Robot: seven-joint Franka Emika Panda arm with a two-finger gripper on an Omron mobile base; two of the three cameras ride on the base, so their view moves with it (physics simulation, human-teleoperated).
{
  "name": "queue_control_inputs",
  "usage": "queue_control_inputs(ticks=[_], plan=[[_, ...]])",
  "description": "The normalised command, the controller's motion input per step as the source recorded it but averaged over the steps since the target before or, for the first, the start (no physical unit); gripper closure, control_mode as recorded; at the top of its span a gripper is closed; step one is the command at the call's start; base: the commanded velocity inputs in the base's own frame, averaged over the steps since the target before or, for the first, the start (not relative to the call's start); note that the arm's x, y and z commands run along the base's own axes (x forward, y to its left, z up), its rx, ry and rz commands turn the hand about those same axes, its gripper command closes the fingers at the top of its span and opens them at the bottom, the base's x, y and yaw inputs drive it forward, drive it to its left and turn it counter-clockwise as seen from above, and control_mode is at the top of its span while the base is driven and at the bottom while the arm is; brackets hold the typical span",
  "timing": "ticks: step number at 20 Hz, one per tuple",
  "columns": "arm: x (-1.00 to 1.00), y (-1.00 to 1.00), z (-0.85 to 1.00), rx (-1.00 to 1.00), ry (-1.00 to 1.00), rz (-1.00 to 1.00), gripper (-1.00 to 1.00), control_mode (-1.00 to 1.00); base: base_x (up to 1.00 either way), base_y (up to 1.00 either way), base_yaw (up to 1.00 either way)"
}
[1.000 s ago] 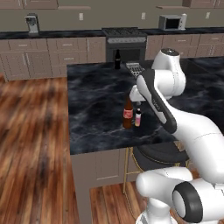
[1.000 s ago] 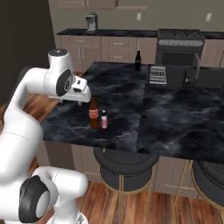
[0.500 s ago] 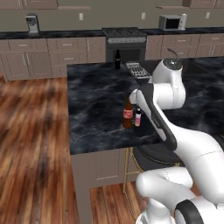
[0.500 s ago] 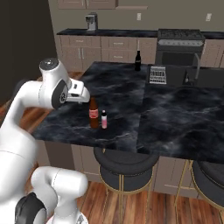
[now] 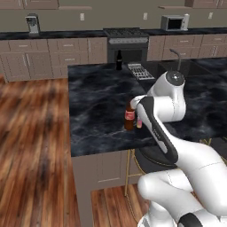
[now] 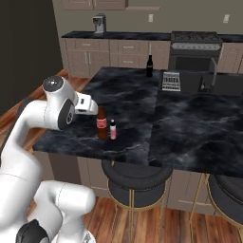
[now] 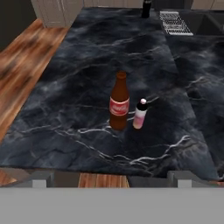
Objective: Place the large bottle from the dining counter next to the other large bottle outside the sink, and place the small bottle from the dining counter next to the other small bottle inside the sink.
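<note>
Meanwhile the arm (image 6: pixel 59 107) swung lower; brown bottle (image 7: pixel 119 102) unmoved.

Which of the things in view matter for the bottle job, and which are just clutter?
For the job:
- brown bottle with red label
- small pink bottle beside it
- tall black bottle at the counter's far edge
- sink
- dining counter

Just there:
- dish rack
- bar stools
- stove
- microwave
- coffee machine
</note>
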Motion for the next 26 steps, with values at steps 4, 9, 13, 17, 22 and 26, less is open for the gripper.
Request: queue_control_inputs(ticks=[4, 9, 13, 17, 22, 26], plan=[[0.31, 0.0, -0.12, 0.0, 0.0, 0.0, -1.0, -1.0, 0.0, 0.0, 0.0], [0.17, 0.0, -0.21, 0.0, 0.0, 0.0, -1.0, -1.0, 0.0, 0.0, 0.0], [0.15, 0.0, -0.27, 0.0, 0.0, 0.0, -1.0, -1.0, 0.0, 0.0, 0.0], [0.19, 0.0, -0.22, 0.0, 0.0, 0.0, -1.0, -1.0, 0.0, 0.0, 0.0], [0.28, 0.0, -0.15, 0.0, 0.0, 0.0, -1.0, -1.0, 0.0, 0.0, 0.0], [0.34, 0.0, -0.11, 0.0, 0.0, 0.0, -1.0, -1.0, 0.0, 0.0, 0.0]])
